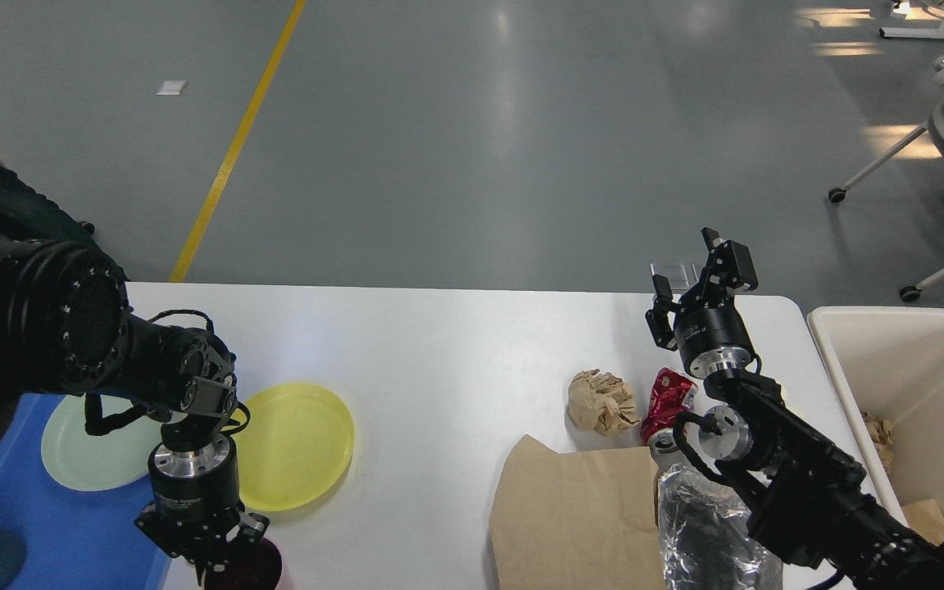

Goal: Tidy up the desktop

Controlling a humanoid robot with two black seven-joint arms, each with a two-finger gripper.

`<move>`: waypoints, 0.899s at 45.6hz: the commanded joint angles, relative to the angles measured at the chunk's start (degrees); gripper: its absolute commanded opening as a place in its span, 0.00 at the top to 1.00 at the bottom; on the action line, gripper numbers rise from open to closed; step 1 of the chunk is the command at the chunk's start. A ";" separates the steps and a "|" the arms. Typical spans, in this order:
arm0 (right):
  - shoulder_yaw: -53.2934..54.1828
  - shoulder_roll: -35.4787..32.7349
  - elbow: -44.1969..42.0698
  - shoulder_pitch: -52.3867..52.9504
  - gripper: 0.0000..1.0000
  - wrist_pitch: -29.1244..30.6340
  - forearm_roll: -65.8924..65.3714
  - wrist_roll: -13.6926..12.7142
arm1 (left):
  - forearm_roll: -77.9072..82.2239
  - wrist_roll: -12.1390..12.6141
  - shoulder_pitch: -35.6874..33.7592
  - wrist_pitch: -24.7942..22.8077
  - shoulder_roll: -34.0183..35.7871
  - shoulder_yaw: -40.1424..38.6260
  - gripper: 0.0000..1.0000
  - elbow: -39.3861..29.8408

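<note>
Left tool (pixel 208 559) hangs over white desktop (pixel 439 352), grey floor (pixel 480 139) beyond

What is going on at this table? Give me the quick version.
A two-armed robot is tidying the large white desktop. Its left end effector is down over a dark red round cup at the near edge, beside a yellow plastic plate; whether it grips the cup cannot be told. The right end effector is open and raised above a crumpled brown paper ball and a crushed red can.
</note>
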 commanded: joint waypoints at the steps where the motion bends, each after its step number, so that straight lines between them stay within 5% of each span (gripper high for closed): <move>1: 0.04 0.02 -0.02 0.00 0.00 0.00 -0.02 0.00 | -0.18 -0.21 -4.81 -4.43 -0.02 -1.07 1.00 -0.21; 16: 0.04 -0.07 -0.02 0.00 0.00 0.00 -0.02 0.00 | -0.09 0.05 -12.73 -4.43 7.62 -1.42 1.00 -0.56; 29: -0.05 0.02 0.07 0.00 0.00 0.00 -0.02 0.00 | 0.97 0.49 -9.57 -4.43 25.46 1.13 1.00 1.28; 41: 0.04 -0.07 0.07 0.00 0.00 0.00 -0.02 0.00 | 1.40 0.40 -2.90 -4.43 29.07 2.00 1.00 5.59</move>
